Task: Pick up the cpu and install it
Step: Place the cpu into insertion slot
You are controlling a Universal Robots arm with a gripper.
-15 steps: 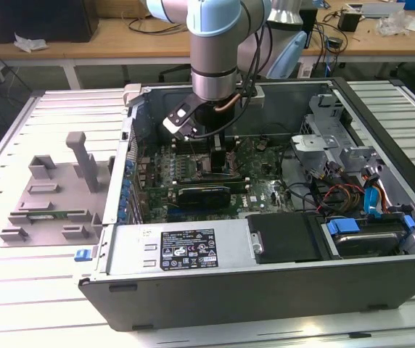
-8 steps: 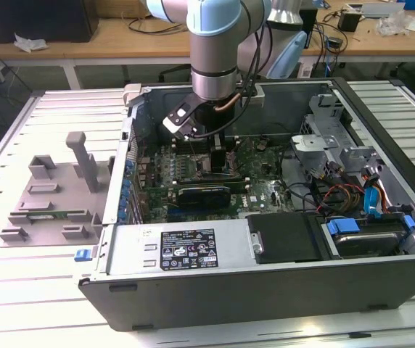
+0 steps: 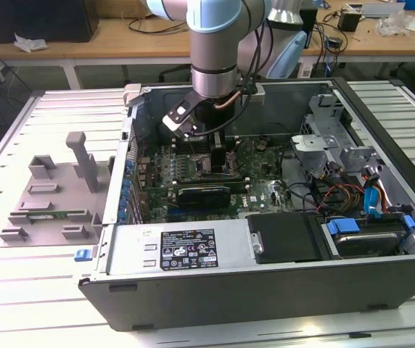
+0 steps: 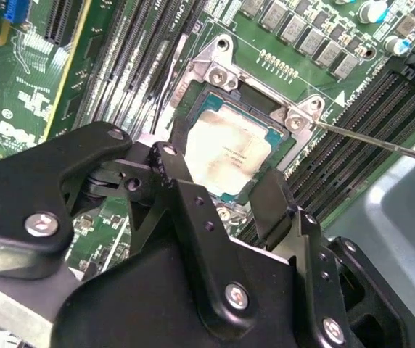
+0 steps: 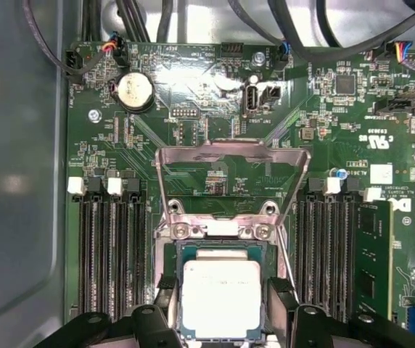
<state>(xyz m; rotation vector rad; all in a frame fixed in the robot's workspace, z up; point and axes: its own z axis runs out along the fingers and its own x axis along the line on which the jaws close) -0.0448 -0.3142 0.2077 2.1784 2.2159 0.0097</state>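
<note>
Go slowly here. The small flat square chip with the dull silver top, the cpu (image 5: 220, 297), lies in its socket on the green board (image 5: 193, 109). The board sits inside the open grey computer case (image 3: 265, 290) on the white bench (image 3: 19, 304). The black gripper (image 4: 218, 170) hangs right over the chip and reaches down around it. You cannot tell if it is squeezing the chip or is loose around it.

If the chip sits even a bit crooked, a push down could bend the tiny pins under it. If the gripper clings to the chip, a lift could tip it or pull it out. A bump sideways could knock the silver metal frame (image 5: 229, 156), which stands open just beside the socket.

The chip's top is pale and a bit smudged, with a thin green edge. In both wrist views it looks flat and square in its socket.
</note>
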